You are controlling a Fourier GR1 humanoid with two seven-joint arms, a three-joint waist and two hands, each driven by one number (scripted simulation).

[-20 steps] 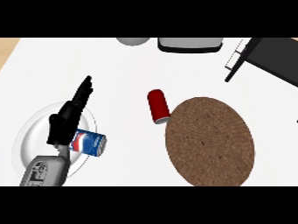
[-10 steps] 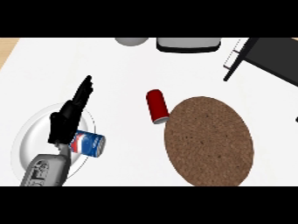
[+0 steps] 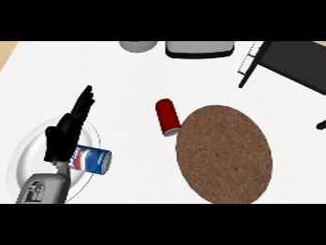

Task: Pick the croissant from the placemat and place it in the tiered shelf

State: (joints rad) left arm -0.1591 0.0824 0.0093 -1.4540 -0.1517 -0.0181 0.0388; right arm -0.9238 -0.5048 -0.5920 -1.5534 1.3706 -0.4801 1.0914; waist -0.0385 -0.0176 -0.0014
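The brown oval placemat (image 3: 224, 153) lies right of centre on the white counter, and nothing rests on it. No croissant shows in the head view. The black tiered shelf (image 3: 299, 72) stands at the upper right, partly cut off by the edge. My left hand (image 3: 68, 129) is at the left, over a white plate (image 3: 26, 153), with its fingers straight and pointing up the counter, holding nothing. My right hand does not show.
A red can (image 3: 168, 116) lies on its side just left of the placemat's upper edge. A blue can (image 3: 91, 159) lies on the white plate beside my left wrist. A grey bowl (image 3: 138, 45) and a grey box (image 3: 200, 49) sit at the back edge.
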